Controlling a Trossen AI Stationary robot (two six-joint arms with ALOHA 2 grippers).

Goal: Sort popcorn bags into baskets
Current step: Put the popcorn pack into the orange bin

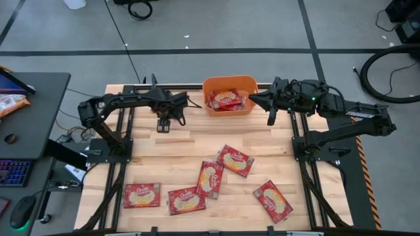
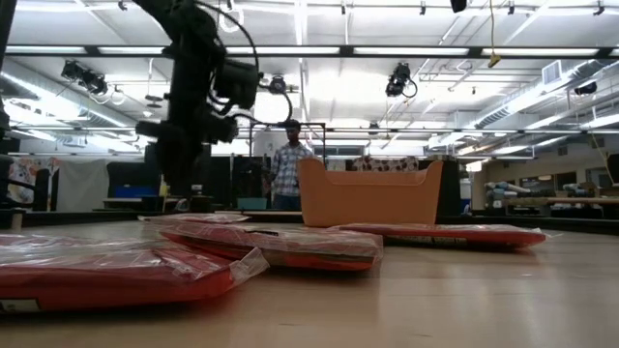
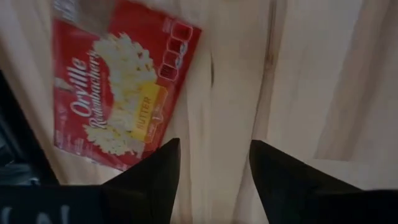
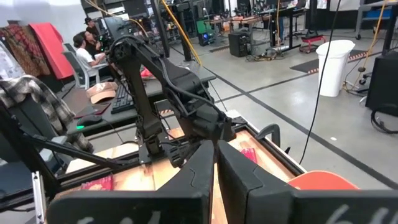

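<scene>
The worktop (image 1: 197, 144) was pale wood in jointed planks, smooth, with a dull sheen. The popcorn bags (image 1: 235, 160) were red printed packets under clear glossy film that crinkled and caught the light. The basket (image 1: 230, 83) was smooth orange plastic, nearly matt. The fingers (image 3: 155, 180) of the left hand (image 3: 211, 180) looked like matt black plastic; the arms' frames were dark metal.

Left arm reaches across the table's far side, its left gripper (image 1: 164, 124) pointing down near the boards, fingers (image 3: 149, 180) spread apart. Right arm hangs folded at the far right, right gripper (image 1: 271, 110) raised, its 2 fingers (image 4: 199, 168) pressed together.
</scene>
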